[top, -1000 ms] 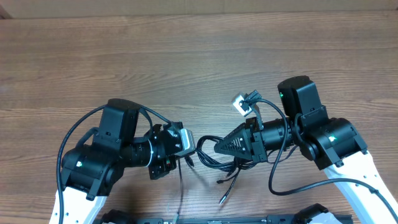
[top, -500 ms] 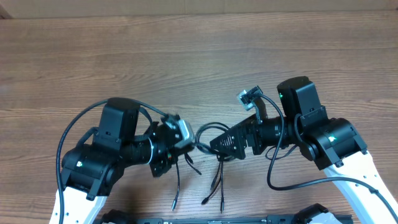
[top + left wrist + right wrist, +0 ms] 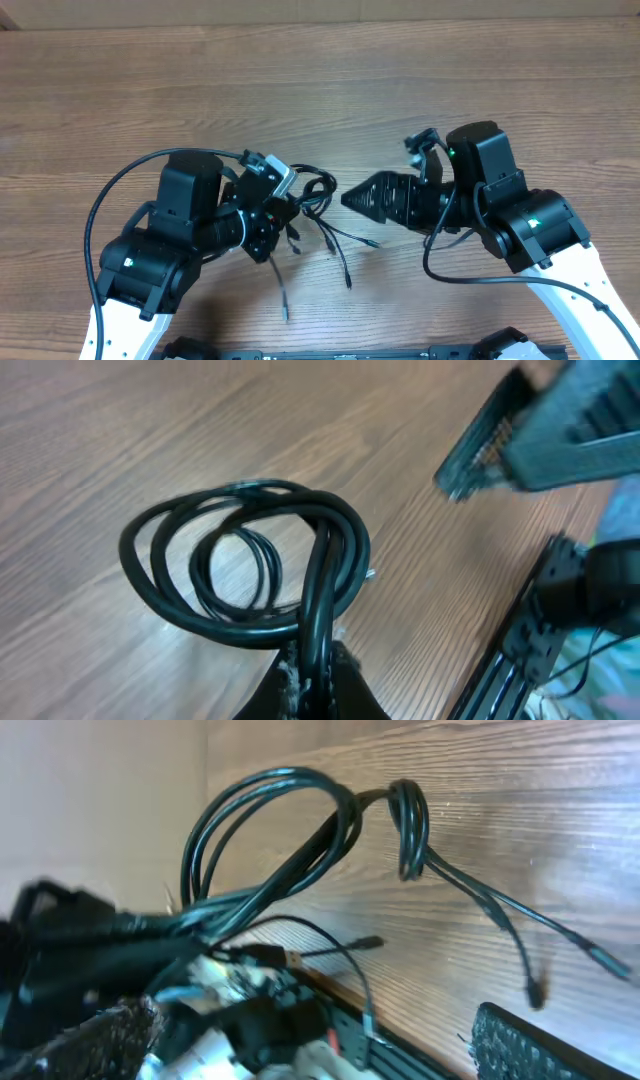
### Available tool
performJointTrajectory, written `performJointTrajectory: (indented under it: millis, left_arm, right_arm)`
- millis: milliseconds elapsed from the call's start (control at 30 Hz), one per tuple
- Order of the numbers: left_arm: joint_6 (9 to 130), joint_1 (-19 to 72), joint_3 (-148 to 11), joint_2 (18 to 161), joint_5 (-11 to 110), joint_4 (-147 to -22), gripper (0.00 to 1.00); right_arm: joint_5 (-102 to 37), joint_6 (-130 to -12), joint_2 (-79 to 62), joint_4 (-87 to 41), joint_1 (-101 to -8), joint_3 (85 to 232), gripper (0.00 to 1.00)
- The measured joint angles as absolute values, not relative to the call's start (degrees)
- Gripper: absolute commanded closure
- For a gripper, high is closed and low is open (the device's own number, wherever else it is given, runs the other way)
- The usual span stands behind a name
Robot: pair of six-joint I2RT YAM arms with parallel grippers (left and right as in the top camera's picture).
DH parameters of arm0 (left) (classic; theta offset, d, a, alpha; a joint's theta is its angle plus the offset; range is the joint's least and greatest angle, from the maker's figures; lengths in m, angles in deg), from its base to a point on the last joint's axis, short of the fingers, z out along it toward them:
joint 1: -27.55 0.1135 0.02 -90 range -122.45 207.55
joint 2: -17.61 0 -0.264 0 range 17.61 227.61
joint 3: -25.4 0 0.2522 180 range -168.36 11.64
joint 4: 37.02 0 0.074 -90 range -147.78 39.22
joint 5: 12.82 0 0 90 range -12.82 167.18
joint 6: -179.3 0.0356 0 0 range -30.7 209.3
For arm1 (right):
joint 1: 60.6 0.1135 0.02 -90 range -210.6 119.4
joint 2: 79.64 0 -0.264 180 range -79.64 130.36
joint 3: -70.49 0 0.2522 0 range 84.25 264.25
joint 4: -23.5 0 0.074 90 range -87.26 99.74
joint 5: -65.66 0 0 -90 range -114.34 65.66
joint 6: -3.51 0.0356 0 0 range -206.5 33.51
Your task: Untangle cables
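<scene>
The cables (image 3: 316,189) are thin black cords coiled in loops, hanging from my left gripper (image 3: 283,203), which is shut on the bundle. Loose plug ends trail over the wood toward the front (image 3: 348,284). In the left wrist view the loops (image 3: 240,565) spread just beyond my fingertips (image 3: 345,685), with one strand pinched between them. My right gripper (image 3: 350,198) points left at the coil, a short gap away, open and empty. In the right wrist view the cables (image 3: 270,820) lie ahead of the gripper (image 3: 310,1038), its pads (image 3: 515,1042) wide apart.
The wooden table (image 3: 320,90) stretches bare behind both arms. A dark rail (image 3: 350,353) runs along the front edge. Thicker black arm wires loop beside the left arm (image 3: 110,210) and under the right arm (image 3: 440,270).
My right gripper has opened, let go of the cables and drawn away from the front edge. The left gripper has carried the bundle left and away from the front edge, and the loose ends trail after it.
</scene>
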State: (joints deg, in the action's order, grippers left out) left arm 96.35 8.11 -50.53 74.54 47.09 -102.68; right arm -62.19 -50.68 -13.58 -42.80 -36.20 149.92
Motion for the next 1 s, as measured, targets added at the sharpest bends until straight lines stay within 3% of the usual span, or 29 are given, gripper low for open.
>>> performJointTrajectory:
  millis: [167, 333, 400, 567, 633, 800, 1000]
  left_arm:
    - [93.4, 8.2, -50.5, 74.5, 42.3, -97.6, 0.96]
    - [87.5, 8.2, -50.5, 74.5, 39.4, -91.8, 0.96]
    - [84.9, 8.2, -50.5, 74.5, 39.0, -90.2, 0.96]
    - [78.0, 8.2, -50.5, 74.5, 38.3, -85.5, 0.96]
    - [75.6, 8.2, -50.5, 74.5, 37.9, -82.9, 0.96]
    - [70.0, 8.2, -50.5, 74.6, 35.5, -75.5, 0.96]
    - [65.4, 8.2, -50.5, 74.7, 34.0, -72.1, 0.96]
  right_arm:
    - [-58.9, -36.7, -13.6, -41.7, -36.2, 149.9, 0.02]
    - [-53.6, -18.6, -13.6, -36.4, -36.2, 149.9, 0.11]
    - [-52.6, -13.9, -13.6, -32.7, -36.2, 149.9, 0.18]
    - [-51.4, -4.2, -13.6, -24.3, -36.2, 149.9, 0.48]
    - [-51.1, -1.1, -13.4, -22.1, -36.2, 149.9, 0.56]
    - [-50.9, 5.6, -12.6, -17.8, -36.2, 149.9, 0.58]
    - [-51.0, 10.4, -12.5, -13.1, -36.2, 149.9, 0.72]
